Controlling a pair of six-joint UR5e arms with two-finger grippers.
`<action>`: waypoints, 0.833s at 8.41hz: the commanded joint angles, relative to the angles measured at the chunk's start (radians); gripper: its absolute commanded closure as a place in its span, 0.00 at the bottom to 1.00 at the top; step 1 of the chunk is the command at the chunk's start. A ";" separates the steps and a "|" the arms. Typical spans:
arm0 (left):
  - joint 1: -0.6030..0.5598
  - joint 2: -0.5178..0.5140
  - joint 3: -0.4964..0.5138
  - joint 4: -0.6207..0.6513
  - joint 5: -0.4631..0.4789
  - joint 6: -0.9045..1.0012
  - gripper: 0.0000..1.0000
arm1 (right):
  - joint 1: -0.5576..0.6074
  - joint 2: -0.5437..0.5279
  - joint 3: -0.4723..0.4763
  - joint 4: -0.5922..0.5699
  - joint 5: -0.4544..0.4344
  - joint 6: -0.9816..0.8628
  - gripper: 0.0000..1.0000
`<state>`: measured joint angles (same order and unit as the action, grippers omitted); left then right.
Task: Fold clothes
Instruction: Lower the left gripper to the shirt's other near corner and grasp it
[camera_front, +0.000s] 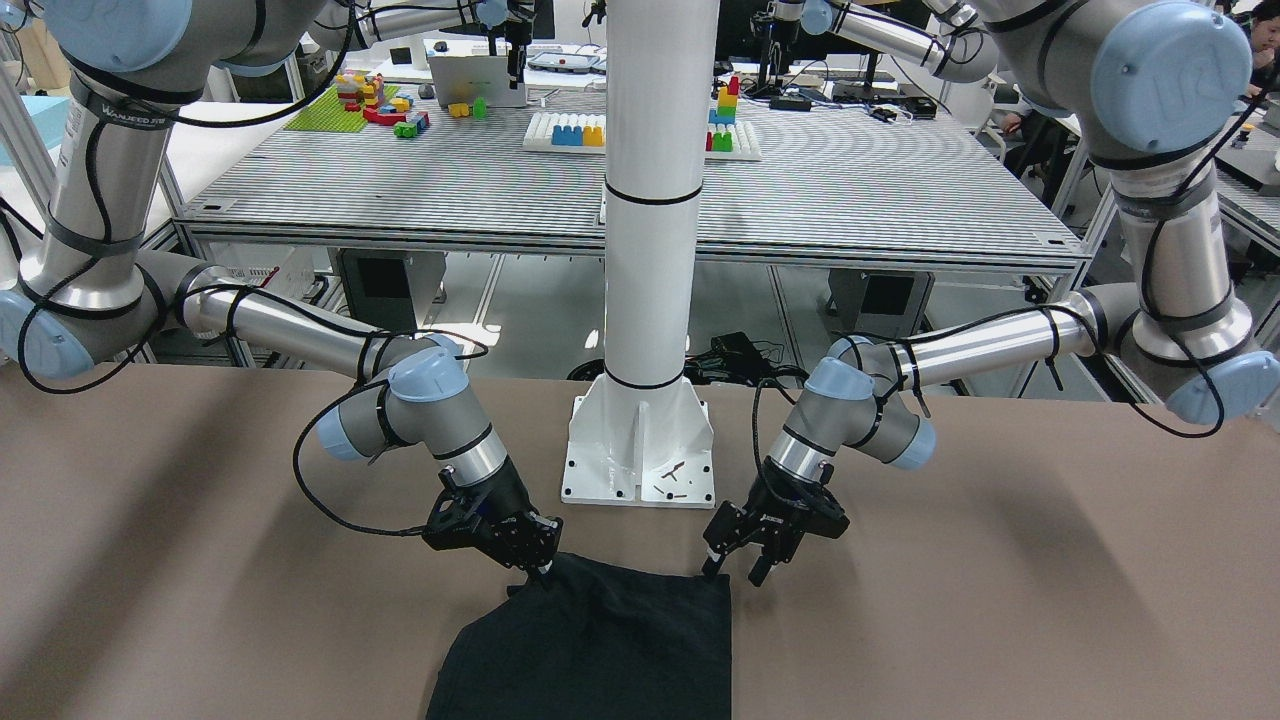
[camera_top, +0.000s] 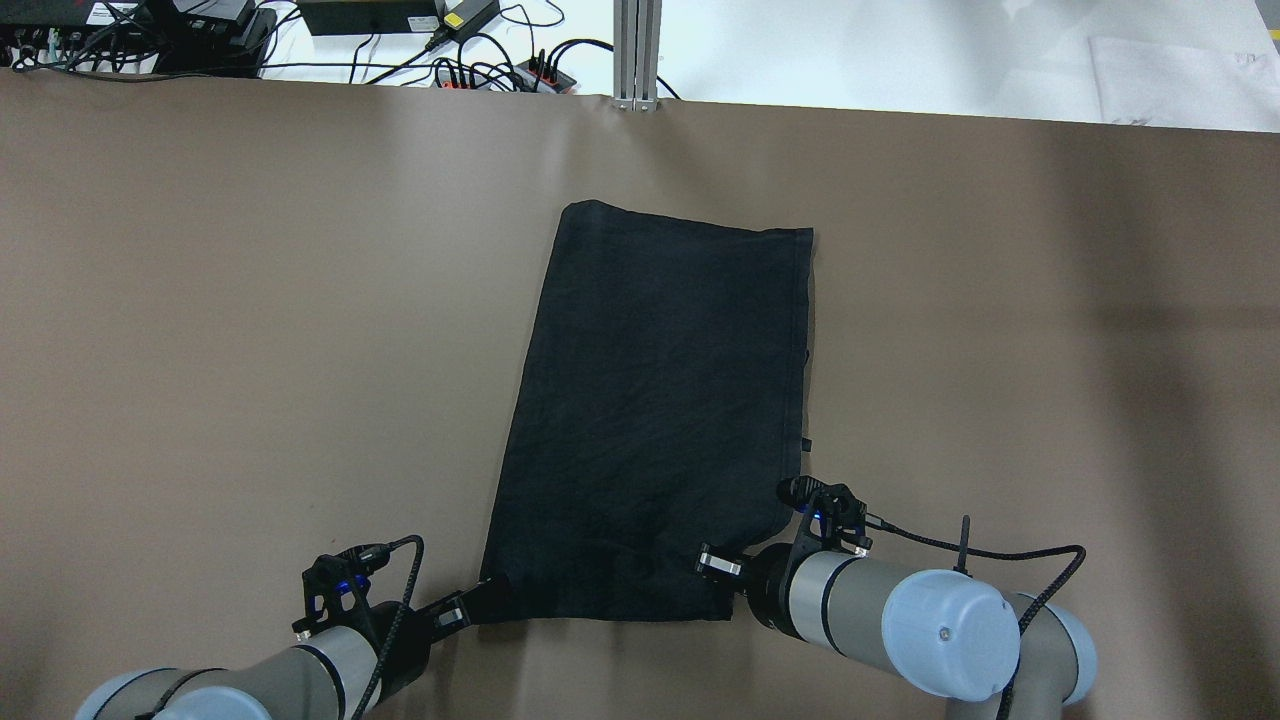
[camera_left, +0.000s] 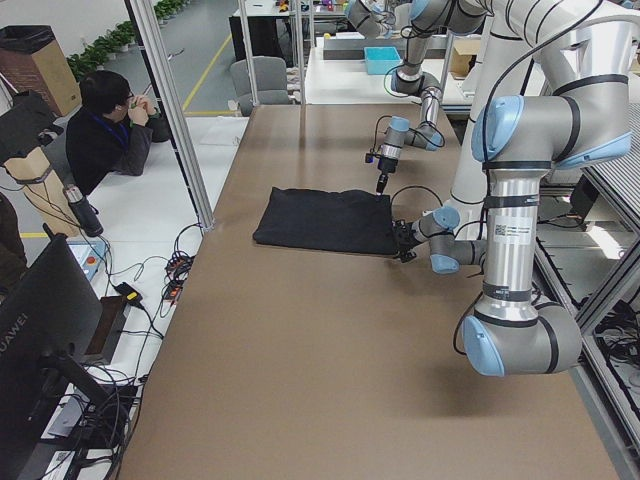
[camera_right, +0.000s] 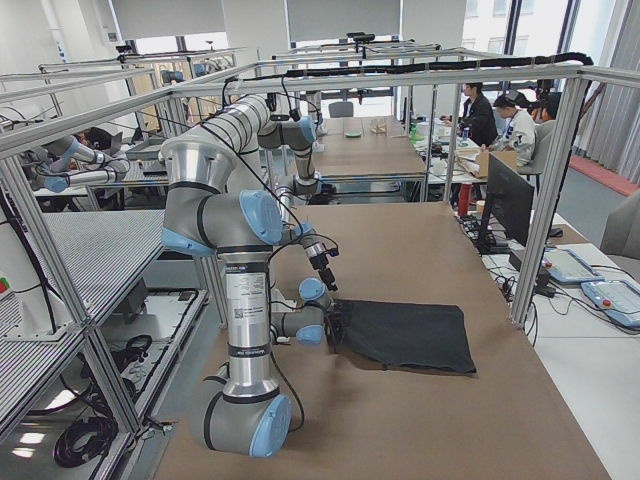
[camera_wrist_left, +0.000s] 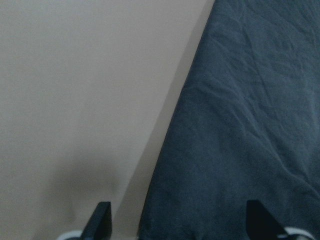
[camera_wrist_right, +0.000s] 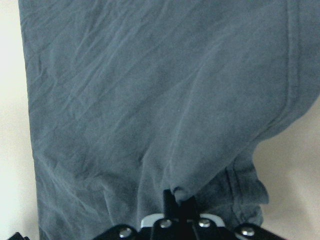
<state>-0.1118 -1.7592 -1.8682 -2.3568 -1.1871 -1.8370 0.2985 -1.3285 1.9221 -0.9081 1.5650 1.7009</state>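
Note:
The black garment (camera_top: 660, 410) lies mostly flat on the brown table (camera_top: 250, 350), long side running away from me. It also shows in the front view (camera_front: 600, 640). My right gripper (camera_front: 535, 565) is shut on the garment's near right corner and lifts it slightly. The right wrist view shows the fingers (camera_wrist_right: 177, 200) pinching a fold of the cloth (camera_wrist_right: 150, 90). My left gripper (camera_front: 733, 575) is open at the near left corner. In the left wrist view its fingertips (camera_wrist_left: 102, 220) straddle the garment's edge (camera_wrist_left: 250, 125). No white mark shows.
The white robot pedestal (camera_front: 640, 450) stands just behind the garment's near edge. Cables and power strips (camera_top: 450, 60) lie beyond the table's far edge. A seated person (camera_left: 105, 130) and a monitor (camera_left: 50, 330) are off the far side.

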 joint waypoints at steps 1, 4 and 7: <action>0.006 -0.051 0.069 0.001 0.003 -0.001 0.06 | -0.001 0.000 0.000 0.000 -0.002 0.000 1.00; 0.006 -0.051 0.070 0.001 0.003 -0.001 0.53 | 0.001 -0.001 -0.002 0.000 -0.005 -0.001 1.00; 0.004 -0.058 0.046 -0.007 -0.009 -0.002 1.00 | 0.001 -0.001 -0.002 0.000 0.000 -0.001 1.00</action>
<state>-0.1059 -1.8113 -1.8018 -2.3573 -1.1864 -1.8384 0.2982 -1.3299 1.9206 -0.9081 1.5610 1.6997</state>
